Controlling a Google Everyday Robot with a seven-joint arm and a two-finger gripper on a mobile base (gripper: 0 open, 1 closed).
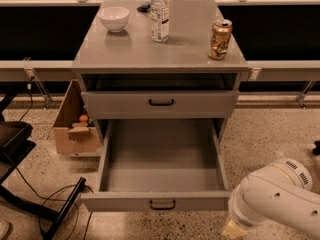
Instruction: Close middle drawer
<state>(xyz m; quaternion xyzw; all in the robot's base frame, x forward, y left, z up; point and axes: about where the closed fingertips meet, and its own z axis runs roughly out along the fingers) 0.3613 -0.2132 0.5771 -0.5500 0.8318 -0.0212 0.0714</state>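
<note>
The middle drawer (162, 202) is pulled far out of the grey cabinet. Its low flat front carries a small black loop handle (162, 204), and its deep grey tray (162, 154) holds nothing. Above it, a taller-fronted drawer (160, 104) with a similar black handle is shut. My white arm (277, 201) fills the lower right corner. My gripper (232, 230) shows as a pale yellow tip at the bottom edge. It is just right of the drawer front's right end and slightly in front of it, not touching it.
On the cabinet top (130, 49) stand a white bowl (113, 18), a plastic water bottle (159, 13) and a gold can (220, 39). A cardboard box (75, 124) sits on the floor to the left. A black chair base and cables (45, 204) lie at the lower left.
</note>
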